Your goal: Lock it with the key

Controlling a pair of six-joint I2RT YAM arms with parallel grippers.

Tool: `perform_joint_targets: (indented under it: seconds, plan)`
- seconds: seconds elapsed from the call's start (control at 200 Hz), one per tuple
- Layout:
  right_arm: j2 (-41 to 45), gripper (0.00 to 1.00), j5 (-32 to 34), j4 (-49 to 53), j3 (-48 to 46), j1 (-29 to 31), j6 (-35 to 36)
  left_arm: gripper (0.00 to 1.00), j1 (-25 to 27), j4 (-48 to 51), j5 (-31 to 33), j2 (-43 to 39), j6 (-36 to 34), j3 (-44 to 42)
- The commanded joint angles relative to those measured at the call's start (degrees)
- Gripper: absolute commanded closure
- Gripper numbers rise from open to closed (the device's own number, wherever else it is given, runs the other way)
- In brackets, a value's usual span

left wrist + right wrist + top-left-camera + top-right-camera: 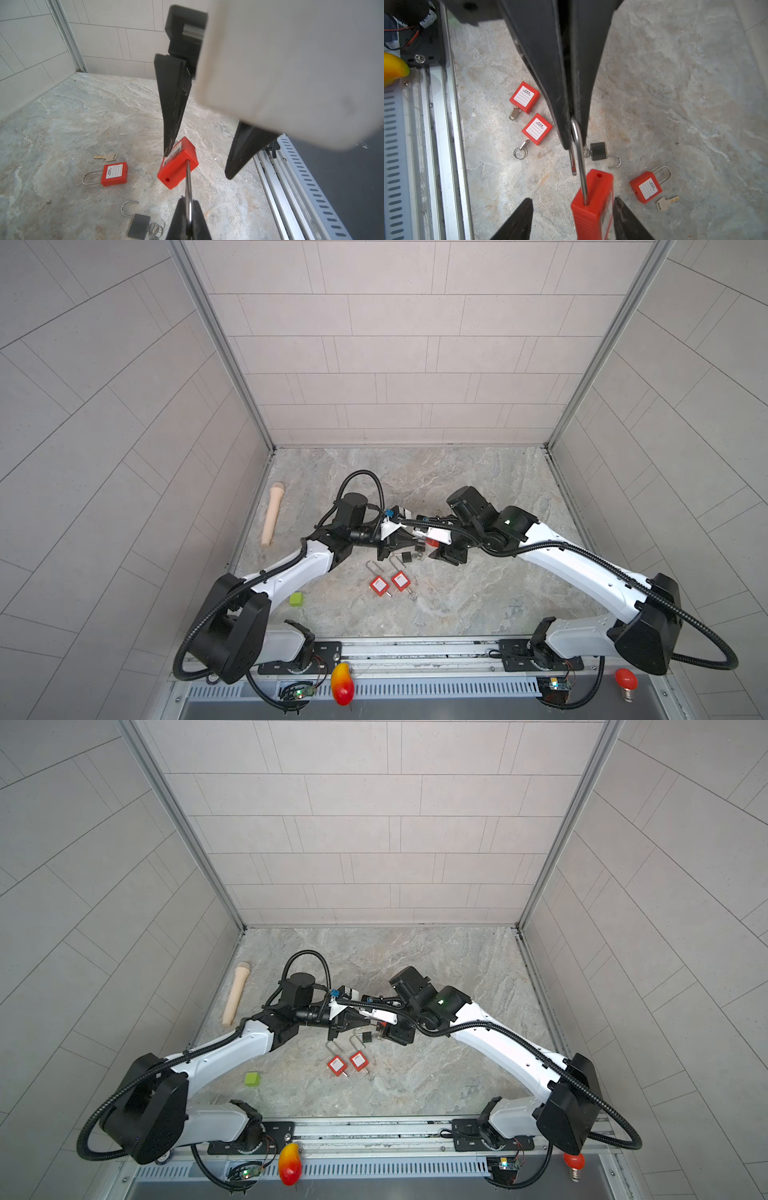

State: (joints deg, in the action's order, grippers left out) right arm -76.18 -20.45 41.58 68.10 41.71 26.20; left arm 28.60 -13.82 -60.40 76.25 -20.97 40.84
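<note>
The left claw is clamped tight on the steel shackle of a red padlock, which hangs in the air above the desk. The right claw stands open with a jaw on each side of the red body, one just beside or touching the labelled face and the other well apart. The grip looks like the weak point: a thin, smooth, round bar between narrow tips will likely let the body swivel or slide. If the right claw closes off-centre, the near jaw would shove the body sideways and twist it out of line. The shackle's free end sits out of its hole, so a skewed push may jam it rather than seat it. Whether a key is in this lock is hidden. A loose key lies flat on the desk, awkward to pinch. A drop would land near the black padlock.
</note>
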Motion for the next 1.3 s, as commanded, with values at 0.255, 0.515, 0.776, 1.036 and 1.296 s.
perform_joint_targets:
  seconds: [0.255, 0.515, 0.776, 1.036, 1.296]
  plan:
    - [3.36, 0.33, 1.31, 7.98, 1.51, -3.22, 3.54, 1.0, 0.23, -12.29, -2.54, -2.63, 4.19, -2.14]
    - [0.92, 0.45, -1.43, 12.07, 3.78, -5.27, 6.38, 1.0, 0.64, -13.38, -5.27, -2.24, 5.44, -1.52]
    - [-1.3, 0.53, -4.32, 12.73, 6.17, -5.44, 8.0, 1.0, 0.98, -12.53, -5.61, -2.59, 5.02, -1.38]
    - [-4.08, 0.64, -8.84, 16.0, 8.38, -5.55, 11.47, 1.0, 1.33, -11.91, -5.25, -2.43, 4.07, -1.4]
    - [-5.11, 0.75, -11.33, 17.52, 10.07, -5.54, 13.78, 1.0, 1.46, -11.25, -5.12, -2.04, 3.33, -1.27]
